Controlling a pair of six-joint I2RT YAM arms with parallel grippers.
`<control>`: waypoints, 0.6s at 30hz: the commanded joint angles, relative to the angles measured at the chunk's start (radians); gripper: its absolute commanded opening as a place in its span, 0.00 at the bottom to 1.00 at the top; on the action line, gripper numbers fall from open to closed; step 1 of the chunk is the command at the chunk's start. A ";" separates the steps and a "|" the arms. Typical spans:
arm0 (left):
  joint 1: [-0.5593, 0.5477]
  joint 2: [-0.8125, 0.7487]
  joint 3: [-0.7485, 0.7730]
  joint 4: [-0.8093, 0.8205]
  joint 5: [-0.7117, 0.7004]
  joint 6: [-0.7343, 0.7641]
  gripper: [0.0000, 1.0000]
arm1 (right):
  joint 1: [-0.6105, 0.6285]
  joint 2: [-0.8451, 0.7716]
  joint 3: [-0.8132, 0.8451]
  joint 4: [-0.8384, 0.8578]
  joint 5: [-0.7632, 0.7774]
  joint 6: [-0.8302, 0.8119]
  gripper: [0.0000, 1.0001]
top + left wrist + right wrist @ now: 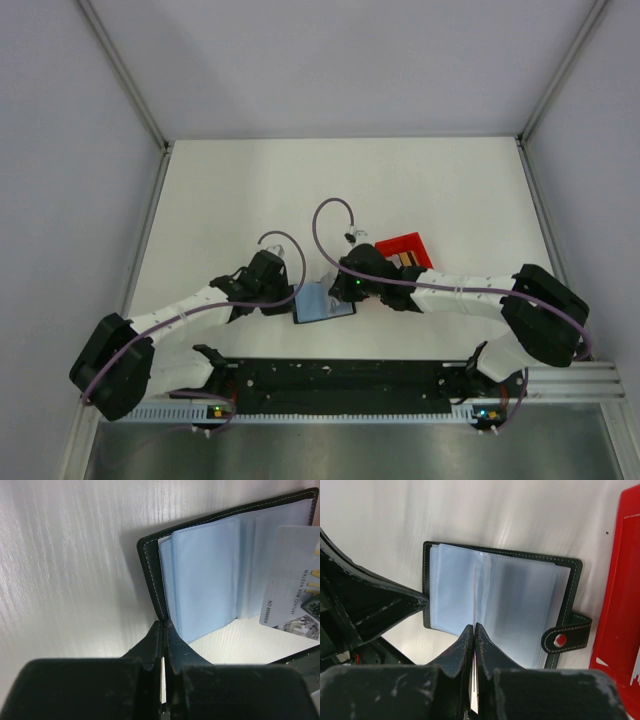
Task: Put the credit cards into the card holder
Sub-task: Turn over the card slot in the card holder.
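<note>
Two pincers met at the black stitched-leather fold-over card holder (323,302), which lay open on the white worktop (230,200). Its glossy pale blue sleeves faced up, and its snap tab pointed toward the red shallow plastic tray (405,246) just beside it. The left pincer (164,626) was clenched on the holder's cover edge. The right pincer (473,628) gripped a thin, pale credit card (292,575) edge-on over the sleeves, screening part of them.

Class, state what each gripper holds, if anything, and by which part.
Left gripper: card holder, apparently pinched at its black cover's edge. Right gripper: pale credit card, gripped edge-on by its near end.
</note>
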 commanded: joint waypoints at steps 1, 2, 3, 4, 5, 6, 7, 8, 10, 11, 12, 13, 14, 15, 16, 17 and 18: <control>-0.003 0.023 0.001 0.019 -0.025 0.025 0.00 | -0.054 0.027 -0.027 0.148 -0.121 0.032 0.00; -0.003 0.029 0.001 0.019 -0.025 0.027 0.00 | -0.063 0.033 -0.037 0.174 -0.145 0.038 0.00; -0.003 0.032 0.002 0.020 -0.026 0.025 0.00 | -0.071 0.042 -0.042 0.183 -0.159 0.041 0.00; -0.005 0.035 0.002 0.025 -0.026 0.022 0.00 | -0.074 0.053 -0.044 0.191 -0.174 0.047 0.00; -0.005 0.038 0.002 0.025 -0.023 0.022 0.00 | -0.075 0.067 -0.044 0.195 -0.187 0.049 0.00; -0.003 0.040 0.002 0.028 -0.023 0.021 0.00 | -0.077 0.075 -0.044 0.198 -0.193 0.056 0.00; -0.003 0.042 0.004 0.030 -0.026 0.022 0.00 | -0.075 0.081 -0.051 0.206 -0.198 0.068 0.00; -0.003 0.043 0.004 0.031 -0.028 0.021 0.00 | -0.077 0.087 -0.061 0.223 -0.205 0.078 0.00; -0.005 0.043 0.004 0.031 -0.028 0.018 0.00 | -0.077 0.096 -0.076 0.241 -0.210 0.095 0.00; -0.003 0.043 0.002 0.034 -0.025 0.015 0.00 | -0.075 0.099 -0.080 0.249 -0.207 0.101 0.00; -0.005 0.043 0.002 0.034 -0.023 0.012 0.00 | -0.077 0.101 -0.087 0.254 -0.201 0.105 0.00; -0.002 0.045 0.002 0.036 -0.022 0.012 0.00 | -0.077 0.101 -0.091 0.254 -0.189 0.115 0.00; -0.003 0.043 0.001 0.037 -0.019 0.010 0.00 | -0.078 0.102 -0.099 0.263 -0.184 0.118 0.00; -0.003 0.043 -0.002 0.040 -0.016 0.007 0.00 | -0.079 0.104 -0.107 0.266 -0.179 0.122 0.00; -0.003 0.043 -0.004 0.045 -0.013 0.007 0.00 | -0.080 0.108 -0.108 0.269 -0.173 0.133 0.00; -0.003 0.042 -0.007 0.046 -0.010 0.007 0.00 | -0.080 0.113 -0.117 0.286 -0.173 0.138 0.00; -0.003 0.043 -0.007 0.049 -0.008 0.007 0.00 | -0.083 0.124 -0.123 0.303 -0.187 0.141 0.00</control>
